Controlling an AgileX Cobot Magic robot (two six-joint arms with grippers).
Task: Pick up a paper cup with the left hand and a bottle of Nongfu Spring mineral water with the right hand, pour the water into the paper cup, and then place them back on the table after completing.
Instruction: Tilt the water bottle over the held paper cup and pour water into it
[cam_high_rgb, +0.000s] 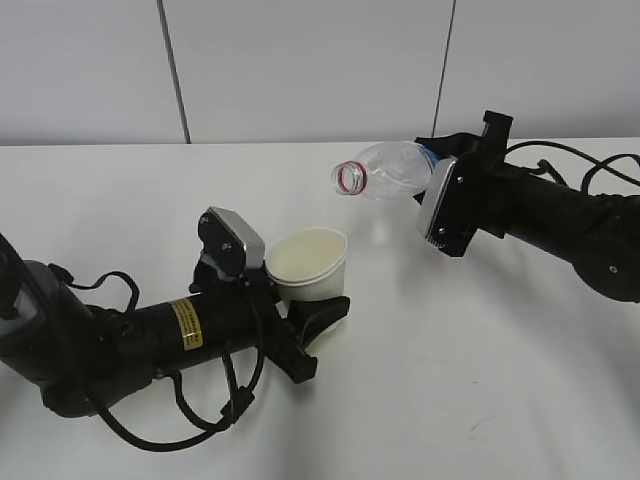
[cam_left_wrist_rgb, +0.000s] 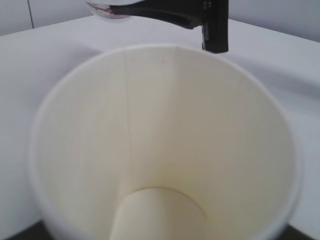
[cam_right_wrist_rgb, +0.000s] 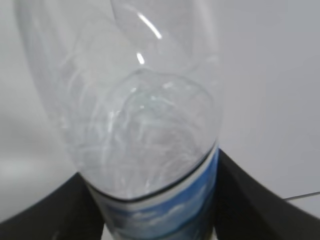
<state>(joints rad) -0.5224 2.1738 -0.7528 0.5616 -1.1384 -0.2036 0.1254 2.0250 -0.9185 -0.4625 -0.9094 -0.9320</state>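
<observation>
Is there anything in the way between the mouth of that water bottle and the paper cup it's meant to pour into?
Nothing visible. The bottle, tipped sideways in the right hand, has its open mouth up and to the right of the paper cup held by the left hand. Only open air and bare table lie between.

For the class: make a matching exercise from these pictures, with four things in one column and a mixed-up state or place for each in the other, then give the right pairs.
Things
1. paper cup
2. bottle
3. left end effector
4. table

States or places
A. white and flat, beneath both arms
B. tipped on its side, uncapped, red ring at its mouth
C. shut on the cup, yellow label on its arm
D. open side up, cream inside, no water seen in it

Right pairs: 1-D, 2-B, 3-C, 4-A
</observation>
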